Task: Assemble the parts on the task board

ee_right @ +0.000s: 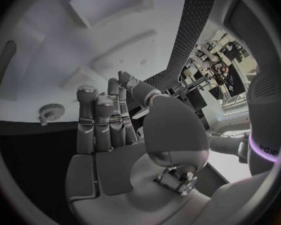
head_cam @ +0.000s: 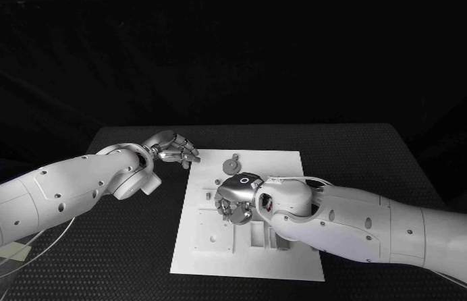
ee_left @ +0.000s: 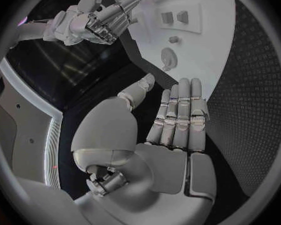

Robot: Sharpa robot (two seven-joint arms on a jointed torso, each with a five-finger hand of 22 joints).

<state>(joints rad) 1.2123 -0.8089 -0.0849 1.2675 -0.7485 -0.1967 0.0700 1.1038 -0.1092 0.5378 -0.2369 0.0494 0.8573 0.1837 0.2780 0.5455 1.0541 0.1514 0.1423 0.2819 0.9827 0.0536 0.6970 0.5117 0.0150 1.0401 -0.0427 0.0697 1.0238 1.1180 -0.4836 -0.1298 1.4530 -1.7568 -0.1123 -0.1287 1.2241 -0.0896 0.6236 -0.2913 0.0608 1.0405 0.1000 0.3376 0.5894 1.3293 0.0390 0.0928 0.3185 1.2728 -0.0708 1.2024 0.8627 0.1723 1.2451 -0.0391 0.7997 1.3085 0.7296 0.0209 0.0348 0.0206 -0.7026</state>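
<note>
The white task board lies in the middle of the black table. A round grey part with a short stem lies near the board's far edge and also appears as the round part in the left wrist view. My right hand hovers over the board's middle with its fingers curled and most likely a small part in them. A small grey gear lies on the board just beyond those fingers. My left hand is off the board's far left corner, fingers straight, holding nothing.
Two small square parts and a smaller piece sit on the board near my right hand. The board carries recesses and raised blocks. Black textured table surrounds the board.
</note>
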